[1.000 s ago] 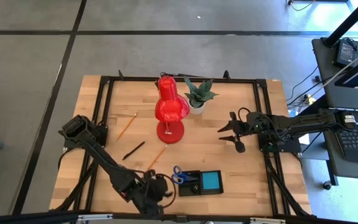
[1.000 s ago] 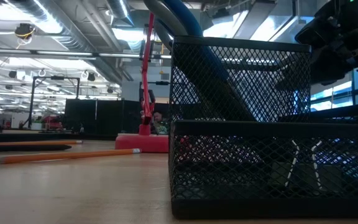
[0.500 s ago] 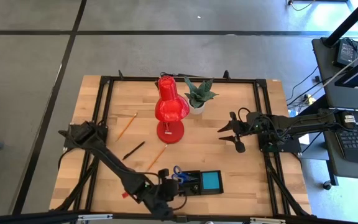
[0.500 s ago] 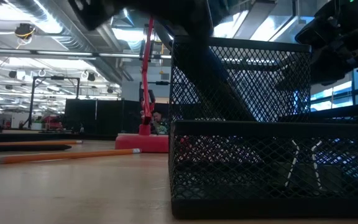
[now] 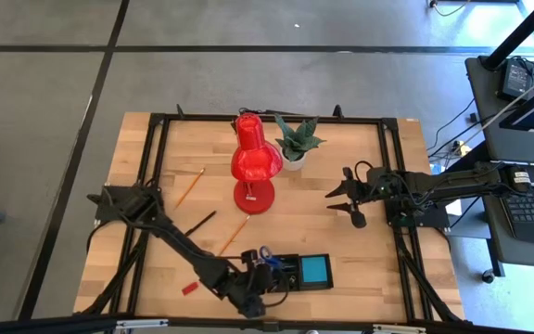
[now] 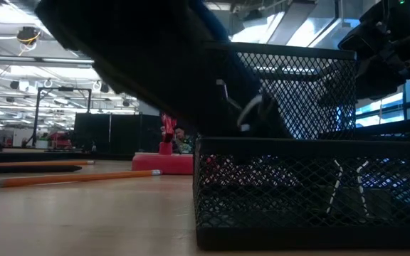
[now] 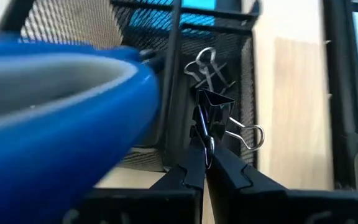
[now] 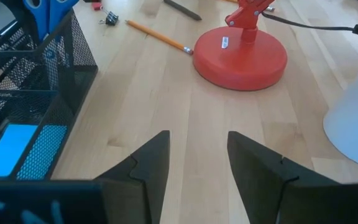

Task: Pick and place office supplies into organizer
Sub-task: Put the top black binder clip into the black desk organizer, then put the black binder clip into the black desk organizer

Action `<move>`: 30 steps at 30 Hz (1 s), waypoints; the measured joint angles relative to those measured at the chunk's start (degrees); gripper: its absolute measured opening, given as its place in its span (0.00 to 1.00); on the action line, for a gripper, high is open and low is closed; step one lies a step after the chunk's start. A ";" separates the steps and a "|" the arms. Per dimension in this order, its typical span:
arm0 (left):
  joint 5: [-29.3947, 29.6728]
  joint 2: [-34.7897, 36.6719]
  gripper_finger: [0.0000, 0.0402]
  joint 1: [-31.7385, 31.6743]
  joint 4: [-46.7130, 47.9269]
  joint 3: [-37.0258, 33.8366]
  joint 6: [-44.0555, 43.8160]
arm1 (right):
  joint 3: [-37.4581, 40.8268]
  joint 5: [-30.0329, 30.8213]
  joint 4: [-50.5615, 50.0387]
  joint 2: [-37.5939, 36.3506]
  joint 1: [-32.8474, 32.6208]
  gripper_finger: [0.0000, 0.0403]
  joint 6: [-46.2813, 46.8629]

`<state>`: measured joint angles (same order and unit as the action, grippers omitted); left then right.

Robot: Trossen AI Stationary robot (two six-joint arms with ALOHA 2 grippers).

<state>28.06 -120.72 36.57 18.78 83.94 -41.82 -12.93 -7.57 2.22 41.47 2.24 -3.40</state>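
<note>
left gripper [image 7: 202, 163] pinching a binder clip [image 7: 211, 111] over the organizer [image 5: 290, 273] at lower centre, scissors [image 5: 267, 257] and notepad [image 5: 315, 269] in; pencils [image 5: 189, 187], pen [image 5: 199, 224], red block [image 5: 189, 288] still out; right gripper [image 8: 197, 152] spread, idle.

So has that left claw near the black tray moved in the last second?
Yes. In the overhead view the left claw, shut on a binder clip, has slid right along the table's near edge, closing in on the mesh organizer.
</note>
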 joint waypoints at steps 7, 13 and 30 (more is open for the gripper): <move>-2.95 -0.49 0.01 -0.78 -0.72 0.02 -1.90 | 0.00 0.00 -0.02 0.00 0.01 0.41 -0.04; -2.79 -0.49 0.06 -0.78 -1.01 0.00 -1.99 | 0.00 0.00 -0.02 0.00 0.00 0.41 -0.04; -7.42 1.99 0.16 -1.04 0.28 0.02 1.99 | 0.00 0.02 -0.20 0.00 0.02 0.41 0.07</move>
<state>20.63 -118.73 35.53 19.06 83.96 -39.83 -12.93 -7.55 2.02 41.47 2.26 -3.33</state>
